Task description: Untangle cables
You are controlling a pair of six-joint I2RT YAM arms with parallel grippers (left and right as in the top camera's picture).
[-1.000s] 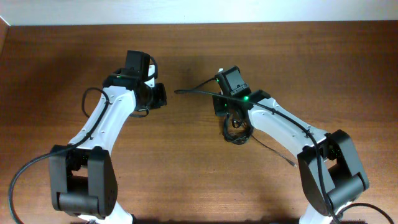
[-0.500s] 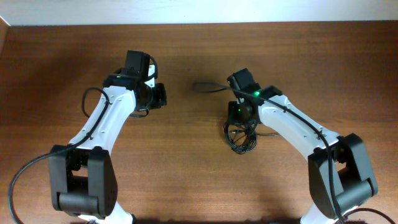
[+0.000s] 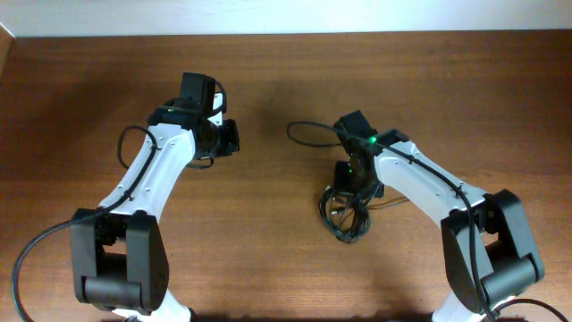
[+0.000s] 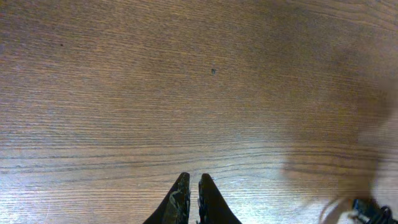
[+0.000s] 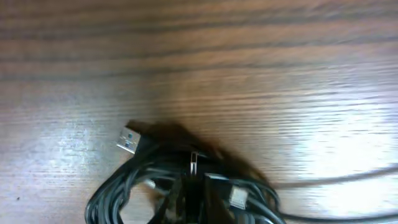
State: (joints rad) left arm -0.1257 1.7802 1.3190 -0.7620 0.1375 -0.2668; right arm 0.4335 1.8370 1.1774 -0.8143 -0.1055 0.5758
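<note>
The cables (image 3: 345, 215) lie in a knotted coil on the counter (image 3: 268, 72), directly beneath the right pincer (image 5: 189, 196); its fingers are clamped together on a strand within the coil; the left pincer (image 4: 191, 199), all but together and gripping nothing, hangs well apart from them.

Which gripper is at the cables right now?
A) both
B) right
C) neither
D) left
B: the right gripper sits closed among the cables, while the left gripper is shut over bare table, apart from them.
</note>
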